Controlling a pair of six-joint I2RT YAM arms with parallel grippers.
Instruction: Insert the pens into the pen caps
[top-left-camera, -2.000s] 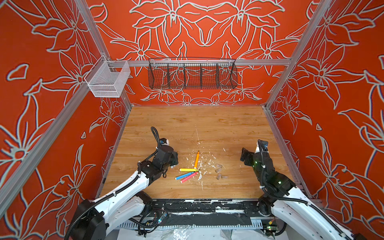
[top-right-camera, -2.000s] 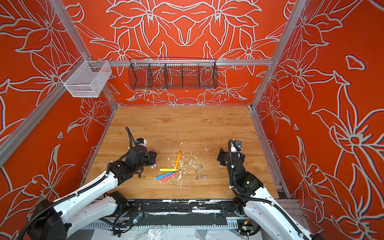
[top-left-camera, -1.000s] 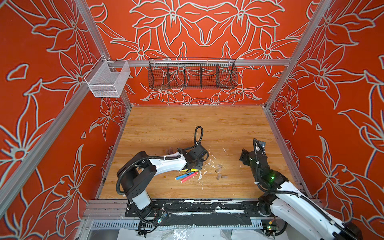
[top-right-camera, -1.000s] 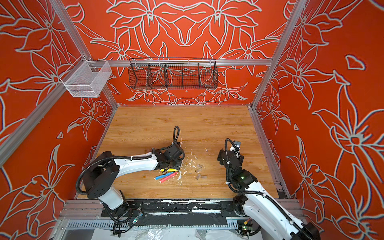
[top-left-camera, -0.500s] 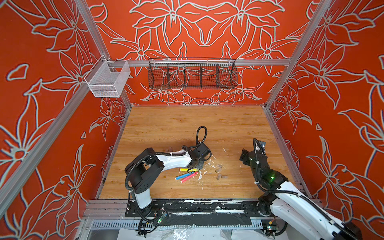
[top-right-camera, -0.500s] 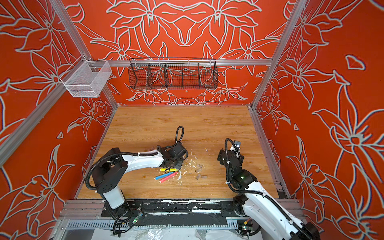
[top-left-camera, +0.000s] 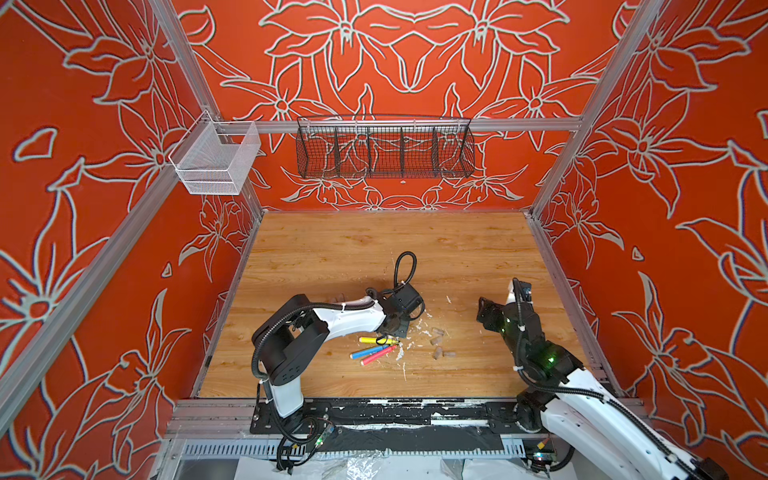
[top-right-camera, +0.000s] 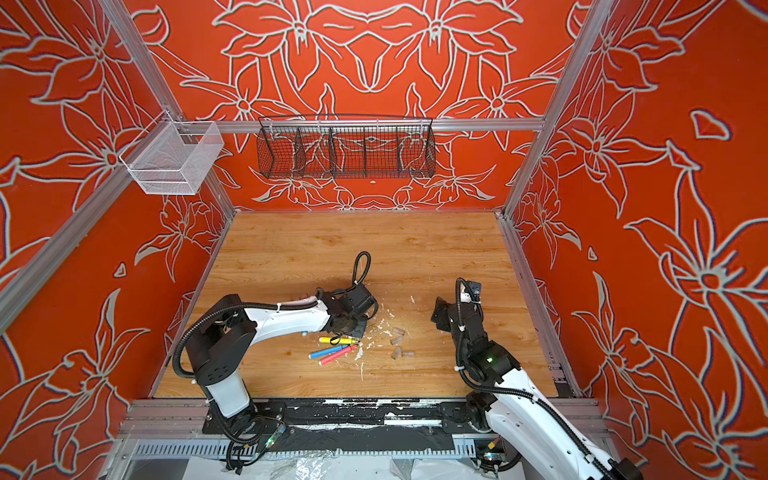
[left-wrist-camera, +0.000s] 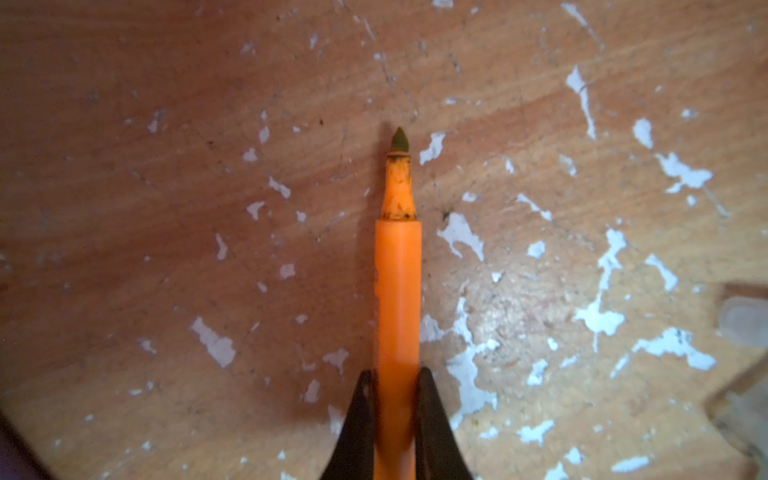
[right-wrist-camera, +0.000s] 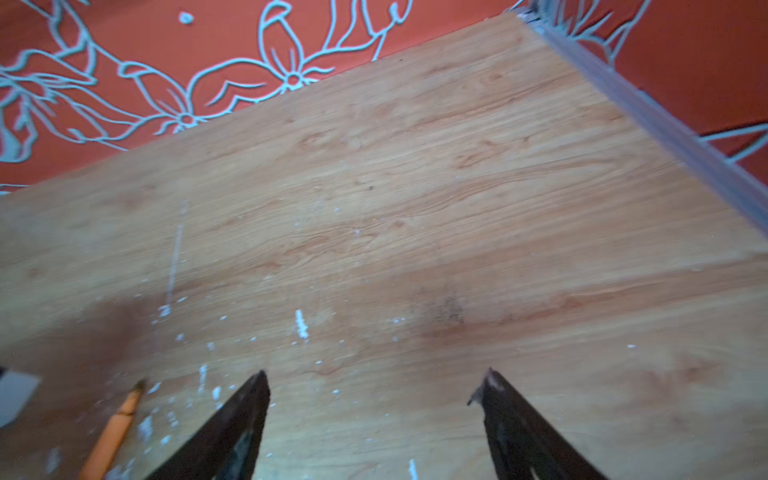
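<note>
In the left wrist view my left gripper (left-wrist-camera: 397, 378) is shut on the barrel of an uncapped orange pen (left-wrist-camera: 398, 291). The pen lies low over the wooden floor with its dark tip pointing away. In both top views this gripper (top-left-camera: 400, 328) (top-right-camera: 356, 327) hides the pen. Beside it lie a yellow pen (top-left-camera: 371, 340), a blue pen (top-left-camera: 365, 353) and a pink pen (top-left-camera: 379, 356). Several greyish pen caps (top-left-camera: 437, 341) (top-right-camera: 397, 341) lie loose to their right. My right gripper (top-left-camera: 484, 311) (right-wrist-camera: 374, 386) hovers open and empty further right. The orange pen (right-wrist-camera: 110, 436) shows at this wrist view's edge.
White flecks of debris (top-left-camera: 402, 353) litter the floor around the pens and caps. A black wire basket (top-left-camera: 384, 151) and a white mesh basket (top-left-camera: 216, 160) hang on the walls. Aluminium rails (top-left-camera: 559, 291) border the wooden floor (top-left-camera: 374, 249).
My left arm has swung in from the left to the orange pen, and its jaws have shut on the barrel. The right arm has shifted only slightly, jaws still wide.
</note>
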